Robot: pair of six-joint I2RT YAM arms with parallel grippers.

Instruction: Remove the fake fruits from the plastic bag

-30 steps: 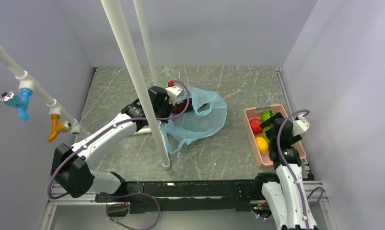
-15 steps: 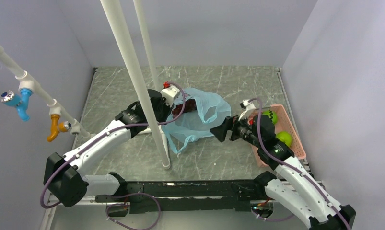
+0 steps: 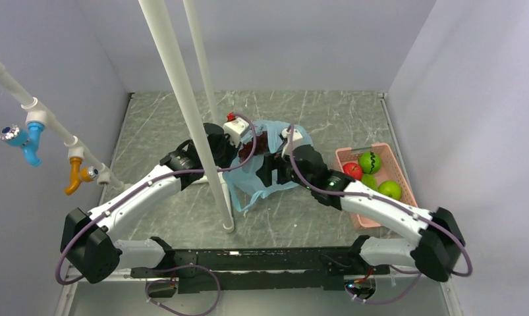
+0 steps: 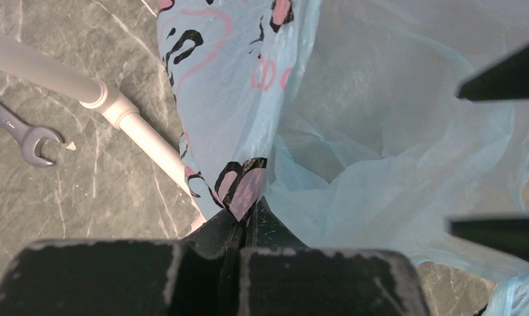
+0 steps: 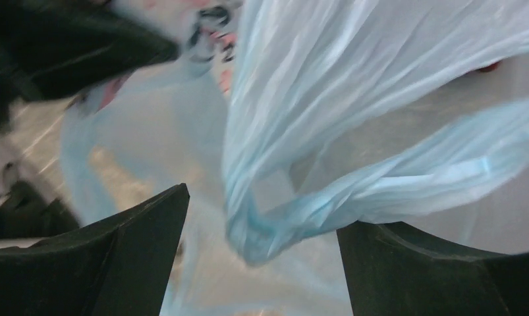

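Note:
The light blue plastic bag (image 3: 250, 186) lies mid-table with its mouth held up. My left gripper (image 3: 240, 149) is shut on the bag's printed edge (image 4: 243, 187), its jaws pressed together (image 4: 248, 214). A dark purple grape bunch (image 3: 262, 140) shows in the bag's mouth. My right gripper (image 3: 269, 169) is open at the mouth, its fingers (image 5: 136, 247) on either side of a bag handle loop (image 5: 301, 220), touching nothing. A red fruit (image 3: 352, 170) and green fruits (image 3: 368, 161) lie in the pink tray (image 3: 406, 187).
Two white poles stand just left of the bag, the nearer one (image 3: 194, 131) ending on the table by it. A wrench (image 4: 26, 136) lies on the table near the pole. Pipes with blue and orange valves (image 3: 31, 128) run along the left wall.
My right arm has swung left from the pink tray to the bag's mouth, gripper open. My left gripper has kept its hold on the bag's edge, hardly moving.

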